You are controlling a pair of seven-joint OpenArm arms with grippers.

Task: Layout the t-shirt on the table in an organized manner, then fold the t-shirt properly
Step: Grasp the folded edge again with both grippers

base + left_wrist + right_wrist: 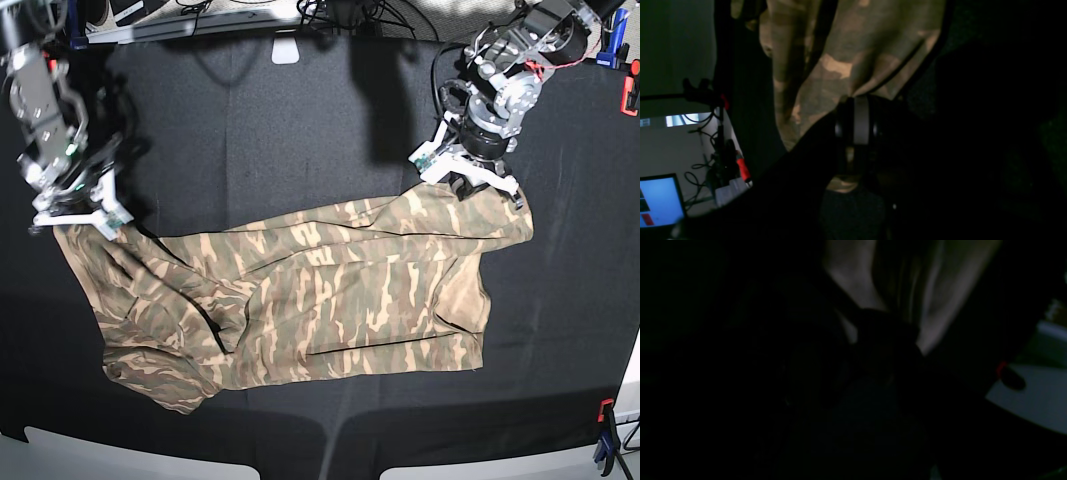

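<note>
The camouflage t-shirt (330,300) lies spread sideways on the black table (250,130), bunched and folded over at its left end. My left gripper (468,186) stands at the shirt's upper right corner and is shut on it. In the left wrist view, fabric (846,50) is pinched between the dark fingers (860,120). My right gripper (78,214) sits at the shirt's upper left corner with its fingers part open. The right wrist view is very dark and shows pale fabric (933,306) beyond a finger.
Clamps sit on the table's right edge, a red one (632,95) at the top and a blue one (605,440) at the bottom. White corners (130,455) show along the front edge. Cables, another red clamp (743,168) and a lit laptop screen (660,200) lie beyond the table.
</note>
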